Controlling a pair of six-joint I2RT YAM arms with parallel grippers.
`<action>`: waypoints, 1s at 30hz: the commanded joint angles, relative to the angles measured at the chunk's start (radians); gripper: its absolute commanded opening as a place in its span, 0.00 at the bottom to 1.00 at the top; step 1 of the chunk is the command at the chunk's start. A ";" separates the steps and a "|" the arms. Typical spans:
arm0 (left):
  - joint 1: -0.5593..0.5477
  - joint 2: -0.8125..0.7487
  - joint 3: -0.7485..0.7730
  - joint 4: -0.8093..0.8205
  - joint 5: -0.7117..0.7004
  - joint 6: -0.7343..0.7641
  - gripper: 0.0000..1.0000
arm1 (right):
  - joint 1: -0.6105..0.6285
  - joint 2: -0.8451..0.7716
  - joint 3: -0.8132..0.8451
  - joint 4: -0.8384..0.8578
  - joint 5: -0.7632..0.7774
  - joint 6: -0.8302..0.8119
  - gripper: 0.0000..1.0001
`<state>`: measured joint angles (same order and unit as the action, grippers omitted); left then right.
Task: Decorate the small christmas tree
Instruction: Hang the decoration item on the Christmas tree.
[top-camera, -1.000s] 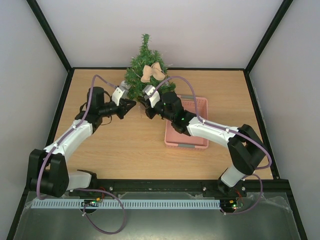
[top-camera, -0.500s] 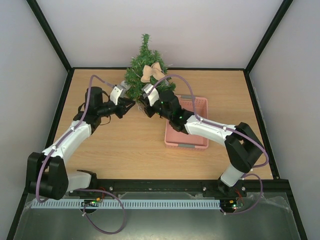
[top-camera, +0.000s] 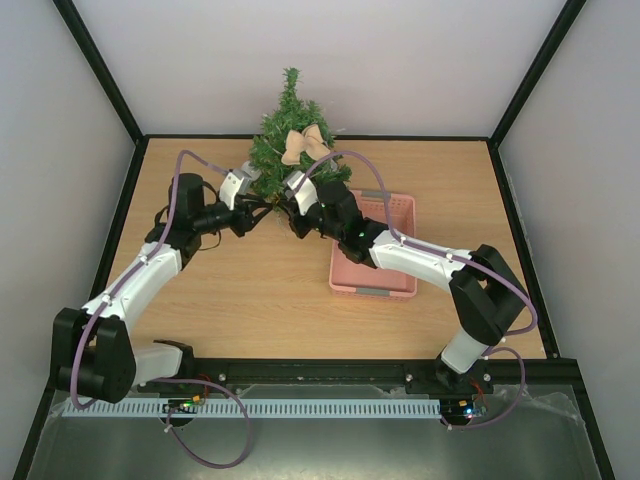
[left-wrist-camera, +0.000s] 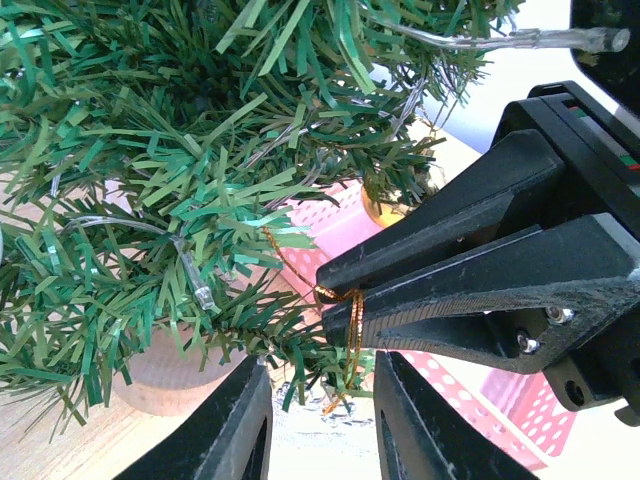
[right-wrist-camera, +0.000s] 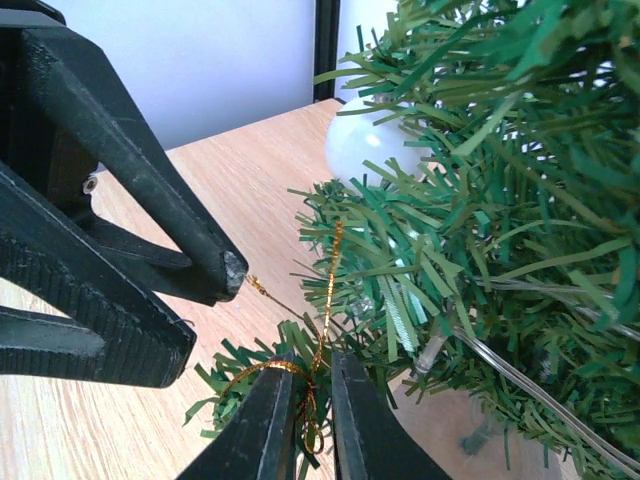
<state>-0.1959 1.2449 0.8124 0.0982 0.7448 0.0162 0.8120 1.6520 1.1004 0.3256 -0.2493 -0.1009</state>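
Two grippers at the lower branches of the small christmas tree (top-camera: 285, 130), one gold thread (right-wrist-camera: 329, 262) between them.
At the right gripper (right-wrist-camera: 312, 368), fingers pinched together on that thread's loop among the lowest needles; at the left gripper (left-wrist-camera: 320, 368), fingers spread apart either side of the dangling thread, clasping nothing, one tip seemingly against the strand in the right wrist view. Tree upright at the far middle of the table (top-camera: 250, 290), long axis vertical, tip up toward the back wall, beige bow (top-camera: 305, 143) on its near side, white bauble (right-wrist-camera: 365, 145) among the branches, pink basket (top-camera: 400, 210) just to its near right.
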 joint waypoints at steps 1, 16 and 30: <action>0.006 0.015 0.009 0.009 0.035 0.011 0.32 | 0.005 -0.022 0.031 -0.017 -0.038 0.003 0.10; -0.007 0.061 0.056 -0.051 -0.034 0.065 0.33 | 0.005 -0.034 0.048 -0.079 -0.038 -0.019 0.11; -0.015 0.042 0.054 -0.051 -0.048 0.050 0.35 | 0.004 -0.026 0.121 -0.245 -0.041 -0.059 0.09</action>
<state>-0.2085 1.3087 0.8505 0.0555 0.7128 0.0597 0.8120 1.6489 1.1603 0.1761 -0.2863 -0.1406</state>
